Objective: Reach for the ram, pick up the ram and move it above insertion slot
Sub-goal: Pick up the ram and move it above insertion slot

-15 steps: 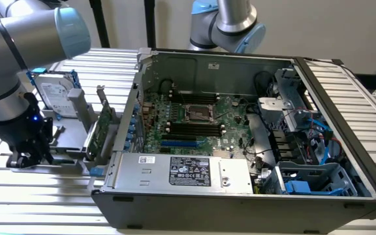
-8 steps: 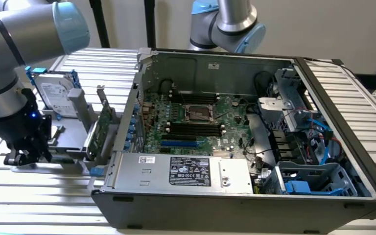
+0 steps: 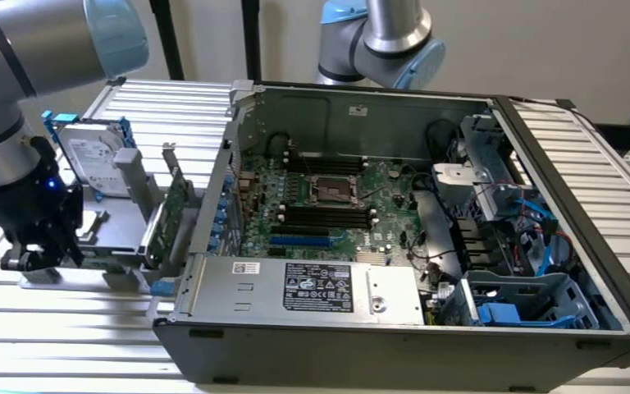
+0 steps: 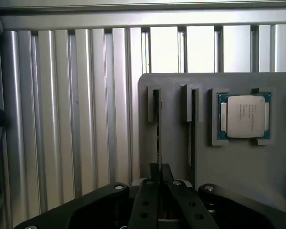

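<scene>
While I am hanging low over the ribbed aluminium table (image 3: 63, 328) at the exterior view's left, my pincer (image 3: 33, 256) is closed at the left edge of the grey fixture plate (image 3: 112, 220). In the wrist view my pincer (image 4: 159, 172) is squeezing its fingers almost together, gripping the ram (image 4: 158, 129) with nothing but that thin stick between them. The ram is standing edge-on in a narrow groove of the fixture plate (image 4: 229, 191), and a second groove (image 4: 190, 119) is running just beside it, with a processor chip (image 4: 243, 116) lying flat in a recess beyond that. A hard drive (image 3: 91, 160) is standing at the plate's far edge, and a green expansion card (image 3: 175, 217) is standing upright at the plate's right edge. Further right, the open computer case (image 3: 403, 345) is lying on the table, showing the green motherboard (image 3: 392, 185). The insertion slot (image 3: 326, 215) is sitting there among parallel black sockets, well apart from my pincer.
</scene>
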Robot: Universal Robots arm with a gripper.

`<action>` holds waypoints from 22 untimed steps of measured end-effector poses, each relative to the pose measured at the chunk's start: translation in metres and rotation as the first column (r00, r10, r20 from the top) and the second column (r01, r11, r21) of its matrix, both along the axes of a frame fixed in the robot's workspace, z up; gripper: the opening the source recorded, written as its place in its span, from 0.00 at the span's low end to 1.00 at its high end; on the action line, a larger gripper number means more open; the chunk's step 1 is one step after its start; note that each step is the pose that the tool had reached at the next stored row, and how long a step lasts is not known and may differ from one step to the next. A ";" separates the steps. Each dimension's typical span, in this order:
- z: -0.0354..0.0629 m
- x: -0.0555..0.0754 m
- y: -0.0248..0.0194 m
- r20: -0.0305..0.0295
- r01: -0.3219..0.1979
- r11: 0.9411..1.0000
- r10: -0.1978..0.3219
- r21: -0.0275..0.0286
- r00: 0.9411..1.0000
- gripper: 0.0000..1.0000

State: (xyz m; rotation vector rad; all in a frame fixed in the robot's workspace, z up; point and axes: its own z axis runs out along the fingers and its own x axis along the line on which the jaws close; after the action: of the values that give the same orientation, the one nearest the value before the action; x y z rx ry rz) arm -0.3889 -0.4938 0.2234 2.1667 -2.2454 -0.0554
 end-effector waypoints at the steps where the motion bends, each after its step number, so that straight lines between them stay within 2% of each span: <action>1: 0.0022 0.000 0.0000 0.000 0.000 1.000 0.000 0.000 1.000 0.13; 9: 0.0251 0.003 0.0000 -0.004 -0.002 1.000 0.002 0.003 1.000 0.13; 15: 0.0490 0.008 0.0000 -0.009 -0.003 1.000 0.003 0.007 1.000 0.13; 22: 0.0778 0.018 0.0000 -0.014 -0.006 1.000 0.006 0.014 1.000 0.13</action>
State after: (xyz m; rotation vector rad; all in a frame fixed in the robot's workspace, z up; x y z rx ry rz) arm -0.3708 -0.4938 0.3012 2.1733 -2.2380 -0.0861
